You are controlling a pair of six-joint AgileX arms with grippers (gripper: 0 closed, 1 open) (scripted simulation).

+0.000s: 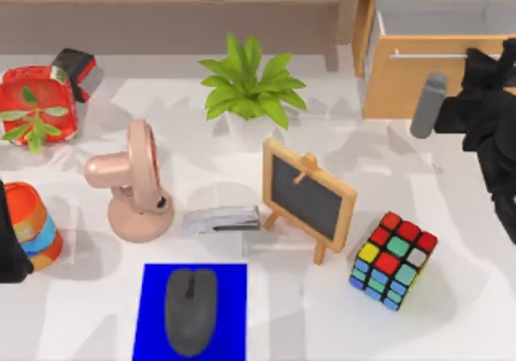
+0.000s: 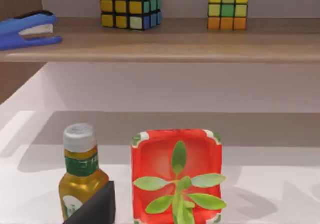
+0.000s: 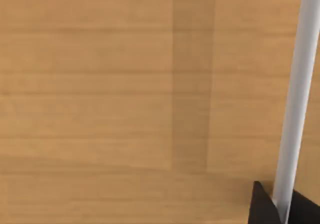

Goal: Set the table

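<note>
While seen from above: white counter (image 1: 451,313) crowded with objects, right pincer (image 1: 482,59) at open drawer's (image 1: 435,75) handle (image 1: 427,55). Right wrist: pincer tips straddling handle, grip unclear. Left wrist: planter (image 2: 176,156), bottle (image 2: 81,171). Likely drawer step; next, release.

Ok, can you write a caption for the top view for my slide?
Right gripper at the open wooden drawer's handle, beside a crowded table.
</note>
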